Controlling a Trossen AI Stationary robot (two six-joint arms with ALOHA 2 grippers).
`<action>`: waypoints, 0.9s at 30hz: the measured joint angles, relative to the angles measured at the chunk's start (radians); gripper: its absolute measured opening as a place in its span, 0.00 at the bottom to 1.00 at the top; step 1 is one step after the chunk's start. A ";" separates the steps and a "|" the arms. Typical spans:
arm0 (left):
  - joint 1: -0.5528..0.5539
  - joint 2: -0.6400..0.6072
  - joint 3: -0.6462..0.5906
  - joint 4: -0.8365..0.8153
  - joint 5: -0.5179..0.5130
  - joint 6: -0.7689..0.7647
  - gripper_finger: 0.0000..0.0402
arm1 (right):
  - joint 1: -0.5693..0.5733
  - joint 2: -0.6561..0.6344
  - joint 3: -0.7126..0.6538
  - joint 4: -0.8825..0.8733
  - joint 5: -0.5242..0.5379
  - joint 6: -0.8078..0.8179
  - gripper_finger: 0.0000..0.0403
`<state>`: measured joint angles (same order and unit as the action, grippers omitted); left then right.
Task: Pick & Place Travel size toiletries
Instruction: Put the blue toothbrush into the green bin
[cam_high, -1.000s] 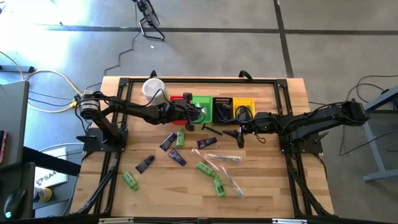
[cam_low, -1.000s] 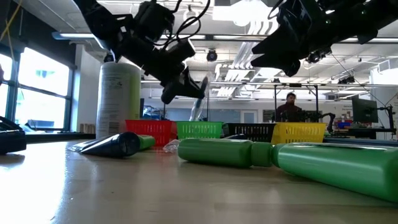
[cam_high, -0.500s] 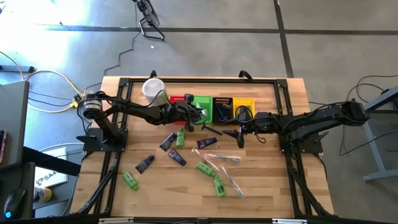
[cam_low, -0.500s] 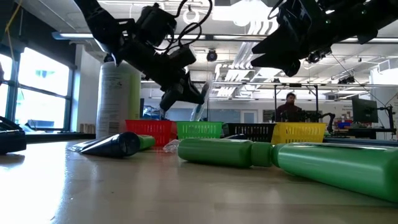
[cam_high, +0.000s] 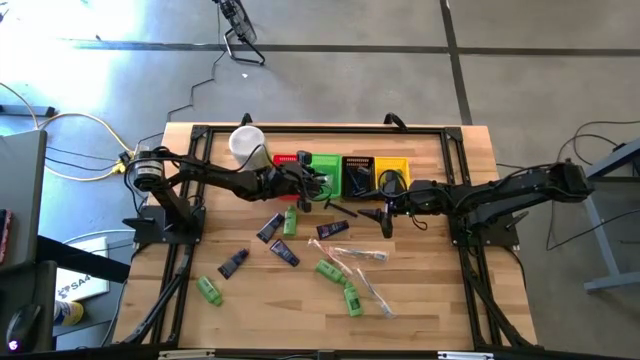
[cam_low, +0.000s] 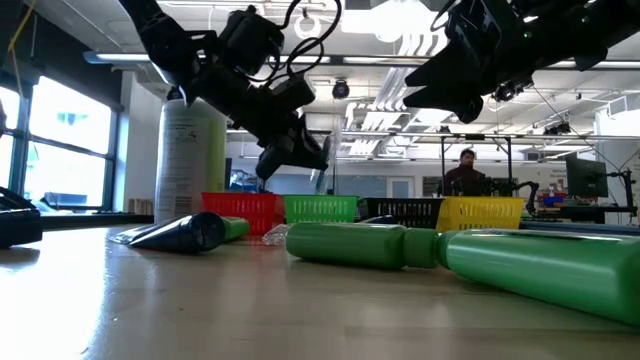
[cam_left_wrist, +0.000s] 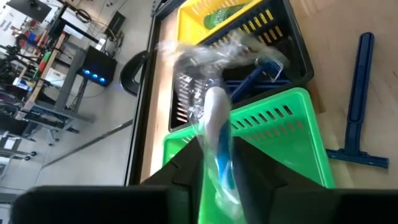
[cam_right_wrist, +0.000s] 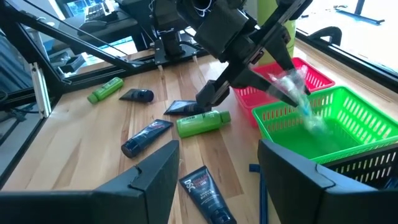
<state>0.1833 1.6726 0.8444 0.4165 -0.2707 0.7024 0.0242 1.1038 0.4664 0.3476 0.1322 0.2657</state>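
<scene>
Holding the clear plastic-wrapped stick with a white and blue core (cam_left_wrist: 214, 134), your left tool (cam_left_wrist: 217, 171) sits right over the near rim of the green slatted plastic basket (cam_left_wrist: 273, 134). The stick's long axis runs out from the fingers and tips down into that basket, so it should fall inside. The fingers look to be easing off it, though I can't tell if they've let go. Your right tool (cam_right_wrist: 217, 165) waits spread and empty, just beside.
</scene>
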 joint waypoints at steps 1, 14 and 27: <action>0.000 0.000 0.000 0.000 0.000 0.000 0.23 | 0.000 0.000 0.000 0.000 0.000 0.000 0.52; 0.000 0.000 0.000 0.001 0.000 -0.001 0.37 | 0.000 0.000 0.000 0.000 0.000 0.000 0.52; 0.000 0.000 0.000 0.006 -0.002 0.027 0.37 | 0.000 0.000 0.000 0.000 0.000 0.000 0.52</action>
<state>0.1829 1.6722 0.8444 0.4221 -0.2726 0.7294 0.0240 1.1038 0.4664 0.3476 0.1320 0.2657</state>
